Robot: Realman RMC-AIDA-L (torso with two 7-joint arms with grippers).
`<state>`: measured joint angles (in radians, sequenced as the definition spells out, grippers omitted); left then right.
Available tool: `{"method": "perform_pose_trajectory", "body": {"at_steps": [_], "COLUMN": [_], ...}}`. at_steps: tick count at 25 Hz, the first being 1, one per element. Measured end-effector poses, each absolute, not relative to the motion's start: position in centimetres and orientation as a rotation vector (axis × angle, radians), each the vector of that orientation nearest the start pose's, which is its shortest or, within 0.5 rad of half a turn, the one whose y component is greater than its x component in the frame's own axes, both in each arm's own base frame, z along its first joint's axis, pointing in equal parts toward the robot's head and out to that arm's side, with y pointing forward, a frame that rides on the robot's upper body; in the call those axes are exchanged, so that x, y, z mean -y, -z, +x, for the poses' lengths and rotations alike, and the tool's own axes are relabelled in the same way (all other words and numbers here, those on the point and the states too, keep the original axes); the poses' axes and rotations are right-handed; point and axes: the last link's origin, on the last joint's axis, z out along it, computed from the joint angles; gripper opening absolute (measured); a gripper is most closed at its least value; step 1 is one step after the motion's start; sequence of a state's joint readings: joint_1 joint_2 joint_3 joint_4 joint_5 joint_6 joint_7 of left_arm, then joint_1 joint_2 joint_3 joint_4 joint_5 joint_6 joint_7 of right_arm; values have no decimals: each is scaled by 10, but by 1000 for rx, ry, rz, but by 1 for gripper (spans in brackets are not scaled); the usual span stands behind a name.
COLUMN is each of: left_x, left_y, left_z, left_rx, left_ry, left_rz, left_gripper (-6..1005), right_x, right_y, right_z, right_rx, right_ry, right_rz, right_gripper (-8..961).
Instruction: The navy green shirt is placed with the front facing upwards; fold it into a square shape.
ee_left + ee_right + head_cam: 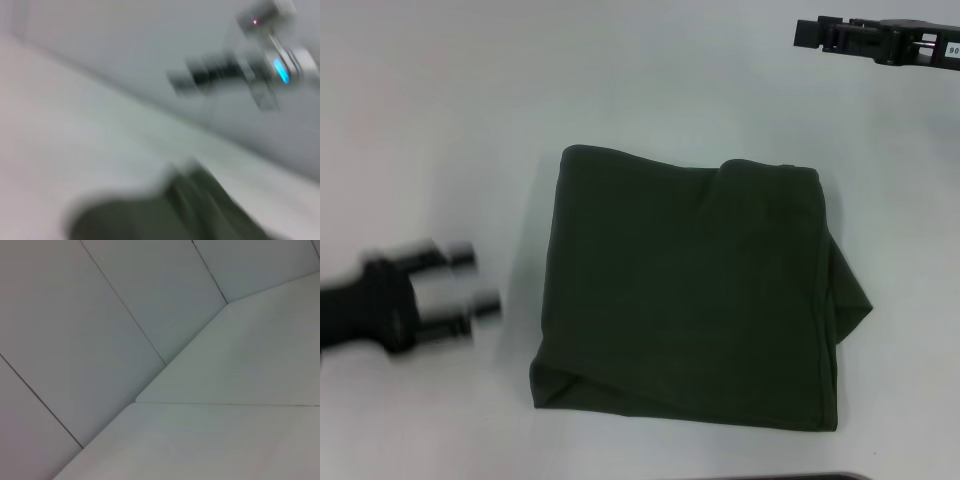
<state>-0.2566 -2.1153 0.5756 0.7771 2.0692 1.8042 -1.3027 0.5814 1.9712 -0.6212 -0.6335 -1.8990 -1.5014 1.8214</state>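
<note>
The navy green shirt [685, 288] lies folded into a rough square in the middle of the white table [440, 130], with a small flap sticking out on its right side. No lettering shows on it. My left gripper [475, 283] is left of the shirt, open and holding nothing, a short gap away from the cloth. My right gripper [810, 33] is far off at the upper right, away from the shirt. In the left wrist view the shirt [175, 210] shows as a dark blurred mass, with the right arm [240, 65] beyond it.
The right wrist view shows only the table corner [230, 390] and grey wall panels [100, 315]. A dark edge [820, 477] shows at the bottom of the head view.
</note>
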Motion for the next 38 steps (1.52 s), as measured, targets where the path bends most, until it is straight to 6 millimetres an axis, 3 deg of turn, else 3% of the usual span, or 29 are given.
{"method": "perform_pose_trajectory", "body": {"at_steps": [3, 7, 11, 18, 27, 35, 38], "left_x": [-249, -267, -280, -294, -300, -298, -298], "left_y": [-30, -34, -31, -22, -19, -17, -17], "left_z": [-312, -303, -294, -277, -272, -275, -275], "left_rx": [735, 722, 713, 692, 719, 745, 745], "left_ry": [911, 1020, 1057, 1106, 1152, 1154, 1153], "left_rz": [-2526, -2431, -2402, -2418, -2387, -2371, -2373], "left_gripper": [763, 762, 779, 866, 883, 882, 882], "right_x": [-369, -368, -365, -359, -358, -359, -357], "right_y": [-56, -53, -47, -30, -22, -3, -1], "right_z": [262, 262, 261, 258, 256, 250, 253], "right_rx": [-1102, -1039, -980, -963, -962, -972, -991], "right_ry": [-867, -850, -817, -701, -679, -630, -615], "right_rz": [-2458, -2488, -2536, -2647, -2669, -2695, -2694], "right_gripper": [707, 709, 711, 817, 905, 880, 750]}}
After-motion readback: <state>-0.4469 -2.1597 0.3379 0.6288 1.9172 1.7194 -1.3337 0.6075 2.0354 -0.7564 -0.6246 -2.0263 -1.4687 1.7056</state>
